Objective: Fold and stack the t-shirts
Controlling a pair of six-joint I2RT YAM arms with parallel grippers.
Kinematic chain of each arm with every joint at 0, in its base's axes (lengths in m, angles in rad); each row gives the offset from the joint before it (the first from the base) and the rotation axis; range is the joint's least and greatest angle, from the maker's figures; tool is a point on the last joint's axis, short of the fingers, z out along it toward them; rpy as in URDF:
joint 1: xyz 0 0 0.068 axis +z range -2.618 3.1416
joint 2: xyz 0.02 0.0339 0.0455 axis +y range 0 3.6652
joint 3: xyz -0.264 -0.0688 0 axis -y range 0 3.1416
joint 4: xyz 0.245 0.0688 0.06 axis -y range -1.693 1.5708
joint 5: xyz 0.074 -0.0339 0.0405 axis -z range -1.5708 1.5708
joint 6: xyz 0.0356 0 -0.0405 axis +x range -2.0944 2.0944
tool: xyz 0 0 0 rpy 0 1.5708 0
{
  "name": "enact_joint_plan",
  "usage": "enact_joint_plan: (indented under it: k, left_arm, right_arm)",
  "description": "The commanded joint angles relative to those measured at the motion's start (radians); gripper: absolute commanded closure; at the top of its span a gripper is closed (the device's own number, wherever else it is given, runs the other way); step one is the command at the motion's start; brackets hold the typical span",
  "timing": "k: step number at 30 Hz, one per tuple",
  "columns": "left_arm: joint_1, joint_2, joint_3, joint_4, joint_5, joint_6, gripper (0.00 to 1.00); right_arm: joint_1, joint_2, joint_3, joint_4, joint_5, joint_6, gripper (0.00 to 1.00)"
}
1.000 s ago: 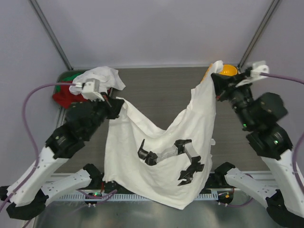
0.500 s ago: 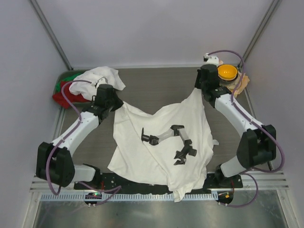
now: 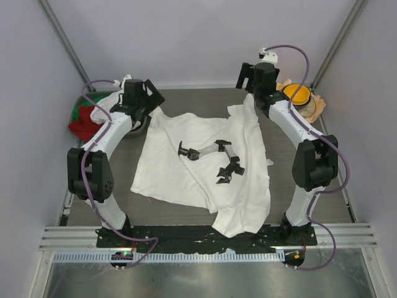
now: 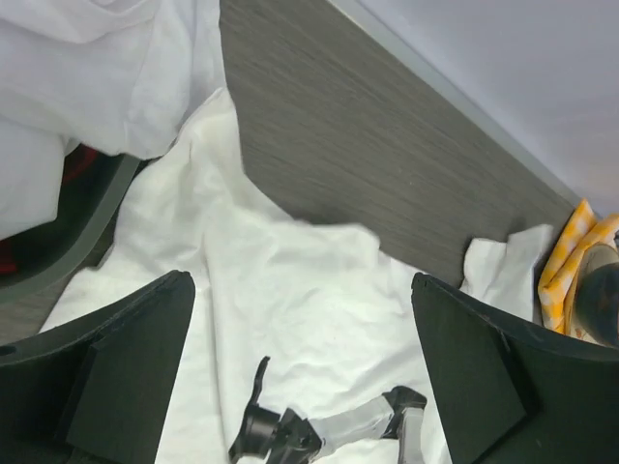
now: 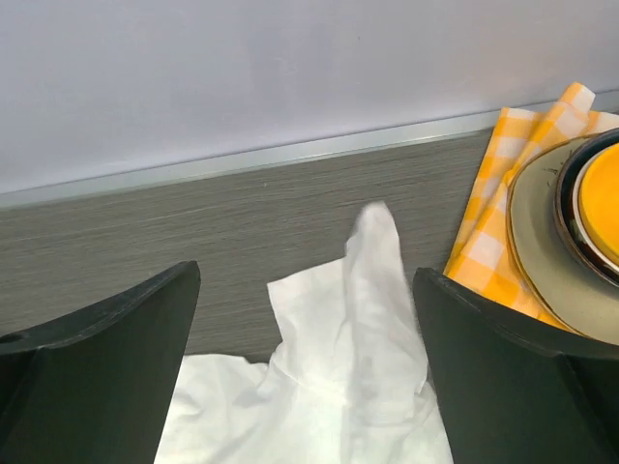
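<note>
Left claw: jaws spread wide with nothing between them. It hangs above the far left corner of the spread t-shirt, not touching it.
Right claw: jaws just as wide and holding nothing. A blurred peak of white cloth stands up between the two dark fingers, and whether it touches either one cannot be told.
Spread t-shirt: lies opened out and rumpled on the middle of the table. Its two far corners lie under the claws, and its near right end reaches down to the black rail at the arm bases.
Dark print: black and grey marking near the middle of that shirt, facing up.
Heaped t-shirt: a white bundle at the far left, just beside the left arm and touching the spread shirt's corner.
Red and green garments: under and beside the heap, at the table's left edge.
Checked cloth: orange and white, far right, near the shirt's right corner but apart from it.
Yellow bowl: sits stacked in other bowls on a plate, which lies on the checked cloth.
</note>
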Motion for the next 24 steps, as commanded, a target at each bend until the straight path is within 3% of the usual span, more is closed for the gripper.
enact_joint_plan:
  k: [1, 6, 10, 14, 19, 24]
  left_arm:
    - [-0.002, -0.105, 0.048, -0.136, -0.044, 0.019, 0.00]
    - [-0.002, -0.292, 0.076, -0.388, -0.222, 0.070, 0.00]
    - [0.001, -0.411, -0.051, -0.489, -0.339, 0.034, 0.00]
    - [0.040, -0.456, -0.178, -0.516, -0.377, -0.052, 0.00]
    - [0.109, -0.337, -0.223, -0.498, -0.230, -0.174, 0.00]
    - [0.120, -0.254, -0.251, -0.435, -0.227, -0.358, 0.00]
  right_arm:
    - [0.042, -0.150, -0.022, 0.105, -0.012, -0.020, 0.02]
    - [0.180, -0.179, 0.037, 0.035, -0.079, -0.114, 0.01]
    - [0.266, -0.082, 0.161, -0.089, -0.261, -0.119, 0.01]
    - [0.352, 0.031, 0.311, -0.205, -0.278, -0.138, 0.01]
    - [0.390, -0.009, 0.190, -0.136, -0.278, -0.117, 0.01]
    - [0.397, -0.118, 0.025, -0.125, -0.249, -0.125, 0.01]
